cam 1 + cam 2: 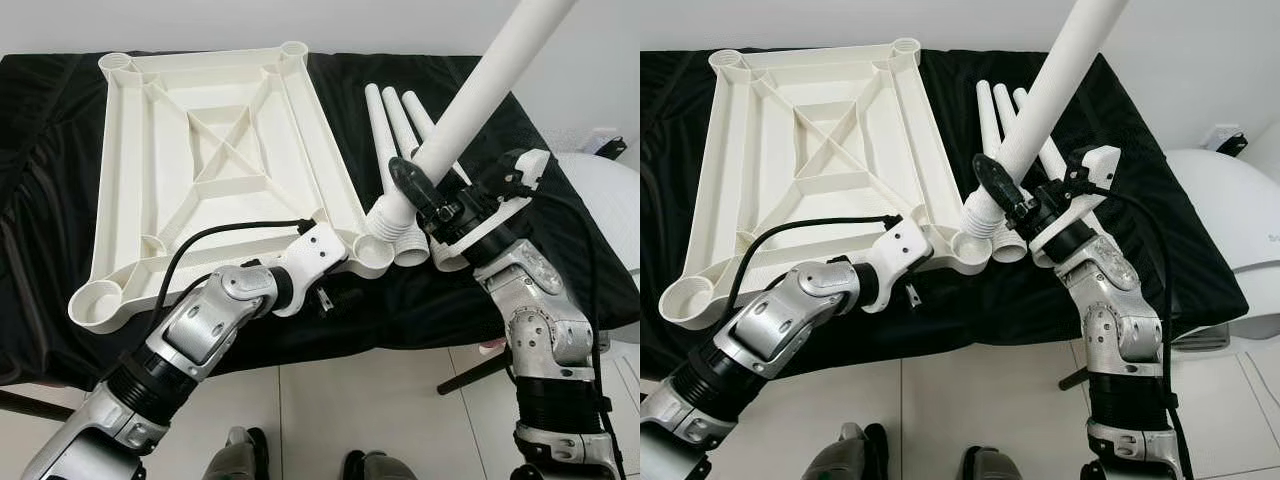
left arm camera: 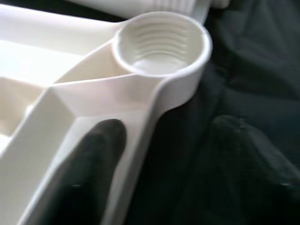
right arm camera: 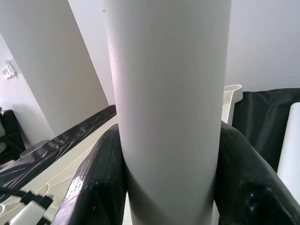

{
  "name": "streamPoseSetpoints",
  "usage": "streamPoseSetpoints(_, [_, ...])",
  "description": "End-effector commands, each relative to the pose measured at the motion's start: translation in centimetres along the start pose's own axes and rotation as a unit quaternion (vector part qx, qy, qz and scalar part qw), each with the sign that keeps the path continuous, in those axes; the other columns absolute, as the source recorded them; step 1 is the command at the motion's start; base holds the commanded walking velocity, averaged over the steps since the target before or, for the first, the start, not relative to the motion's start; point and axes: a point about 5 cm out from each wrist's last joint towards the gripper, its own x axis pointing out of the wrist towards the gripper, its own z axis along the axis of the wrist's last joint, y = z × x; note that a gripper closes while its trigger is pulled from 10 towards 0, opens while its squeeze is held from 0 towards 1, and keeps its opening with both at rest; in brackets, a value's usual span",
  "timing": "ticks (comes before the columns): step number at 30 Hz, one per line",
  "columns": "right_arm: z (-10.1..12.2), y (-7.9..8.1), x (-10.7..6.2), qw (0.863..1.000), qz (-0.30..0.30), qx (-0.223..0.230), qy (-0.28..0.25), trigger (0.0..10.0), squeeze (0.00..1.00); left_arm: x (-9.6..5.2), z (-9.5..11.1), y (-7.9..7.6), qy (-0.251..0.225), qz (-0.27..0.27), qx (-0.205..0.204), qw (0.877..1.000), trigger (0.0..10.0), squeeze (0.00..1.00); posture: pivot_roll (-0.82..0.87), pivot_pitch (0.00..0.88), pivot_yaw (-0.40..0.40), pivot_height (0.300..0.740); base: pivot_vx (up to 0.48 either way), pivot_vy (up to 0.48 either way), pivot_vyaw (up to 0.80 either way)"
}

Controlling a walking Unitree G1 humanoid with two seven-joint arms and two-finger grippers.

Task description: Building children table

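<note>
right gripper (image 1: 418, 182) first — its two black fingers (image 3: 101, 183) are clamped on either side of a white table leg (image 1: 478, 88), a smooth plain tube with no print or label anywhere on it. the leg rises steeply toward the wall, and its ribbed, threaded end sits low, just beside the near right corner socket (image 1: 374, 252) of the tabletop, touching or nearly so.

left gripper (image 1: 335, 296) is down at that same near edge of the upside-down tabletop (image 1: 215, 165) — one blurred black finger (image 2: 91, 164) lies on the inside of the frame beside the rim, but whether the fingers are spread or pinched i cannot tell. in the left wrist view the socket's inner threads show clearly, ring on ring.

the tabletop itself: cream-white moulded plastic, underside up, crossed ribs in the middle, a round socket at each corner, no writing readable. three spare legs (image 1: 392, 150) lie side by side just right of it, ribbed ends toward the robot. all of it rests on a black cloth (image 1: 60, 130) over the work surface. a white rounded appliance (image 1: 1230, 230) stands off to the right.
</note>
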Motion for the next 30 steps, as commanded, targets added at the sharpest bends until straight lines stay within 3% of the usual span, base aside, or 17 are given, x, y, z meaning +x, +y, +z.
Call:
streamPoseSetpoints(1, [0.0,0.4,-0.2,1.000,0.013,-0.006,0.007,10.0,0.00,0.1,-0.1,-0.4,0.004,-0.041,0.007,0.999,1.3,0.00,-0.04,0.173,0.024,0.740,0.000,0.000,0.00])
streamPoseSetpoints(2, [-0.2,0.4,-0.3,1.000,0.017,-0.006,0.014,10.0,0.00,0.0,-0.1,-0.4,0.001,-0.044,0.007,0.999,0.0,0.00,-0.04,0.172,0.026,0.740,0.000,0.000,0.00])
streamPoseSetpoints(26, [-1.6,-0.6,-1.3,0.997,0.039,-0.018,0.059,10.0,0.00,-1.3,-2.1,1.1,0.040,-0.029,0.028,0.998,0.0,0.00,-0.03,0.195,0.004,0.740,0.000,0.000,0.00])
streamPoseSetpoints(27, [-1.7,-0.6,-1.4,0.997,0.042,-0.020,0.062,10.0,0.00,-1.4,-2.3,1.3,0.045,-0.024,0.028,0.998,10.0,0.00,-0.03,0.197,0.002,0.740,0.000,0.000,0.00])
streamPoseSetpoints(30, [-2.0,-0.7,-1.4,0.997,0.046,-0.016,0.065,10.0,0.00,-1.5,-2.5,1.3,0.053,-0.025,0.025,0.998,10.0,0.00,-0.03,0.199,-0.002,0.740,0.000,0.000,0.00])
